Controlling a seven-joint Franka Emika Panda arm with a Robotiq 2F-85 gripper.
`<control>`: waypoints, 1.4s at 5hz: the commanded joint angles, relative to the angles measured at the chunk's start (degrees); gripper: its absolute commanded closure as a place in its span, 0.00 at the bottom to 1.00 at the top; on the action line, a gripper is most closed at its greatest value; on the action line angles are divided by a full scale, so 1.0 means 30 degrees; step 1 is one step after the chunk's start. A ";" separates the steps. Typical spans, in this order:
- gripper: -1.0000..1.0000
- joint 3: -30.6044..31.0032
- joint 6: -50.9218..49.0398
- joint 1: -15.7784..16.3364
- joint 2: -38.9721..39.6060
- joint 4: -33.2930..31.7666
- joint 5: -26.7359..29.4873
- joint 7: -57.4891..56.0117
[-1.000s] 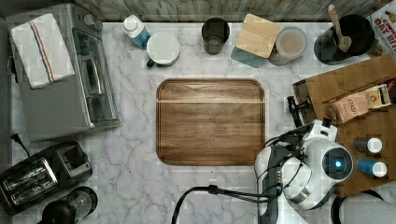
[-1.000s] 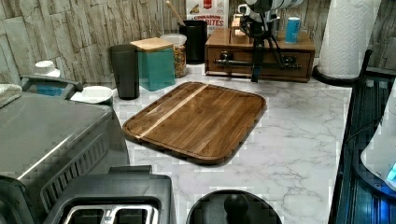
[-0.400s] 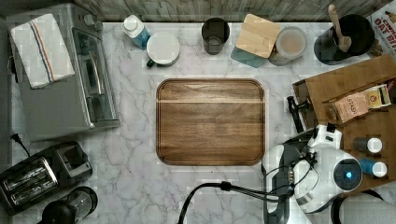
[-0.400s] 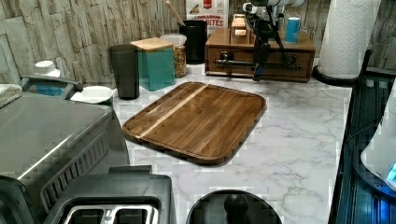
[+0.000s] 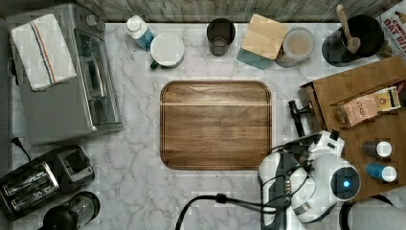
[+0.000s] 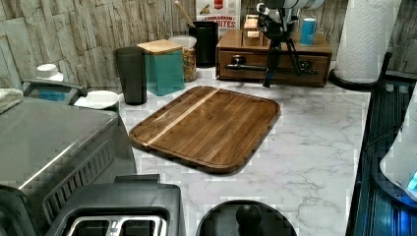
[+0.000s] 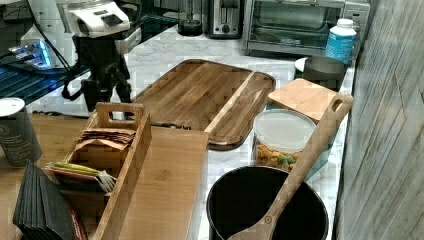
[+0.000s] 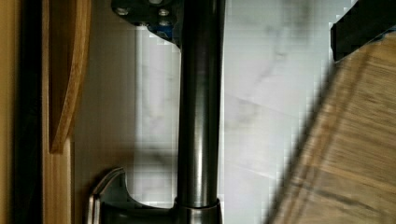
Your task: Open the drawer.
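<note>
Over on the top view's right, the drawer sits in a wooden box on the marble counter, next to the cutting board, with the arm's white body just below it. From the left view, the gripper hangs right in front of the drawer, fingers spread apart straddling the black bar handle. Right view has the gripper standing beside the tea-bag caddy. Wrist view shows the handle running along between the fingers, not pinched.
</note>
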 commanded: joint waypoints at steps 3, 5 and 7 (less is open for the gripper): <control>0.00 0.5010 -0.1421 0.4022 -0.5177 -0.5847 -0.0292 0.5001; 0.00 0.6180 -0.1728 0.4309 -0.6289 -0.5792 -0.1614 0.9271; 0.00 0.6191 -0.1729 0.4300 -0.6289 -0.5790 -0.1609 0.9278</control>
